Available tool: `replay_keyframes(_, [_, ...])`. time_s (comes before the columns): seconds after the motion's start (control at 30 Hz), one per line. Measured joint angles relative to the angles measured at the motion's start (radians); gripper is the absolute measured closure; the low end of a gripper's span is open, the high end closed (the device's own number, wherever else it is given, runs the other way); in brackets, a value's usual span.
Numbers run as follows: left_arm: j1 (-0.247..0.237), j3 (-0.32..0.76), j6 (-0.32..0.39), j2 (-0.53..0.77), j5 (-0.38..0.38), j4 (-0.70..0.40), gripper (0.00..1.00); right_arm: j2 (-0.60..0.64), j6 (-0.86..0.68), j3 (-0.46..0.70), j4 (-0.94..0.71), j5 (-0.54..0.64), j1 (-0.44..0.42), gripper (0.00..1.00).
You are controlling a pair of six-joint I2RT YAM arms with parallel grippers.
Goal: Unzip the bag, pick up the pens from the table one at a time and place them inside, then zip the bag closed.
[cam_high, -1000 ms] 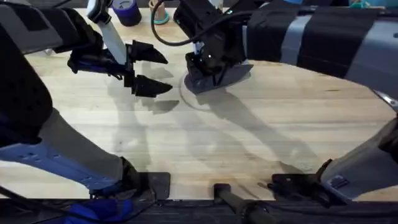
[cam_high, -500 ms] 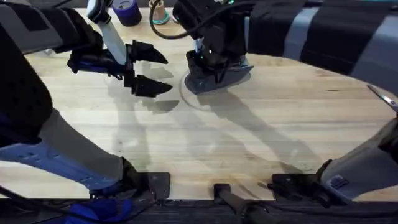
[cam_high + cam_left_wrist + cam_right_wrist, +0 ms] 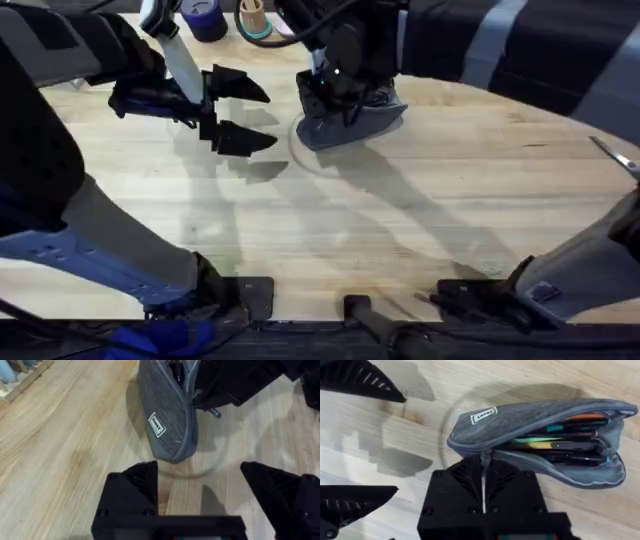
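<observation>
Spanning the whole overhead view is the table (image 3: 400, 220), pale wood w/ joined planks and visible grain, smooth and matte. Toward its far centre lies the bag (image 3: 350, 120), an oblong grey-blue woven-fabric pouch w/ rounded ends, a small white label sewn on its side and a zipper along the top. The zipper stands partly open; inside, packed lengthwise, are several pens (image 3: 560, 440), thin sticks in orange, teal, green, yellow and black. The right gripper (image 3: 335, 100), black and blocky, sits directly on the bag's near end, closed narrowly on the zipper pull (image 3: 483, 460), a slim pale metal tab that runs between its fingers in the right wrist view. The left gripper (image 3: 240, 112) hovers just left of the bag, not touching it, its two black wedge-shaped fingers (image 3: 137, 485) spread wide w/ nothing between them. At the far edge stand a dark blue round cup (image 3: 205, 18) and a small tan holder (image 3: 252, 18). Silver scissors (image 3: 615, 155) lie at the right edge.
</observation>
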Motion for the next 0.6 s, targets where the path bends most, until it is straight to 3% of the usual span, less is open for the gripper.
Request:
replay_keyframes(0.4, [-0.004,0.0,0.0,0.0,0.0,0.046,0.005,0.0,0.0,0.0,0.0,0.0,0.0,0.97])
replay_keyframes(0.6, [-0.042,0.0,0.0,0.0,0.0,0.078,0.006,0.0,0.0,0.0,0.0,0.0,0.0,0.97])
